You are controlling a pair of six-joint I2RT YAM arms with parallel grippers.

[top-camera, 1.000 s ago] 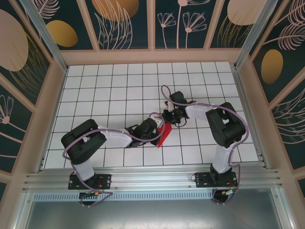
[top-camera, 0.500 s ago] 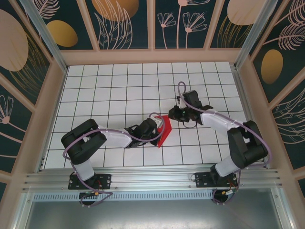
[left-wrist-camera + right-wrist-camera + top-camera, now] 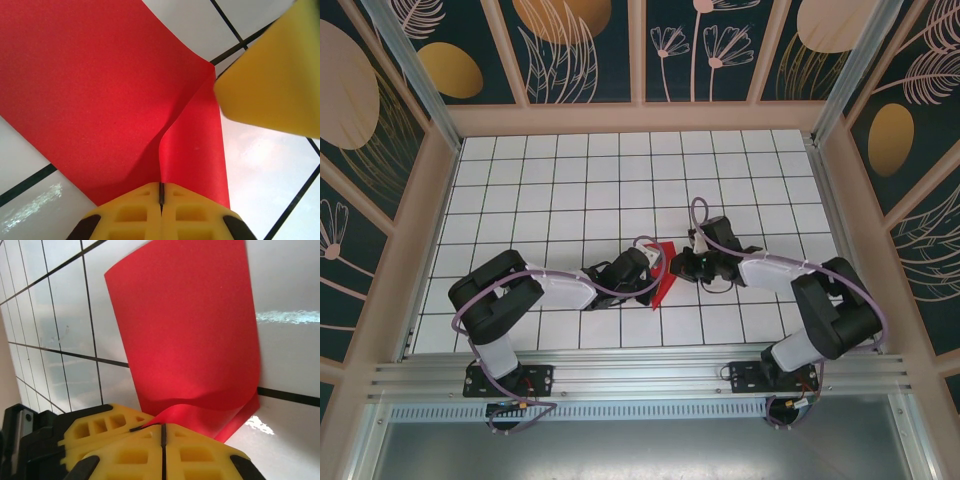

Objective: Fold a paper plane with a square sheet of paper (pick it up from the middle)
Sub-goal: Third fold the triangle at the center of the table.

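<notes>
Square sheet of paper: bright red, plain, no print or marking; the shaded flap looks a deeper red, probably just shadow.
Left gripper: yellow finger blocks, black at the lower corners.
Right gripper: the same yellow, set on a black body.
Table: glossy white, ruled into squares by thin black lines.
Walls: dark teal panels with pale peach outline leaves and flowers and solid golden-orange and peach ovals; light beige strips frame them.
Arms: black joints, white shells on the links.
Cables: soft purple.
Rail: bare silver-grey metal.
</notes>
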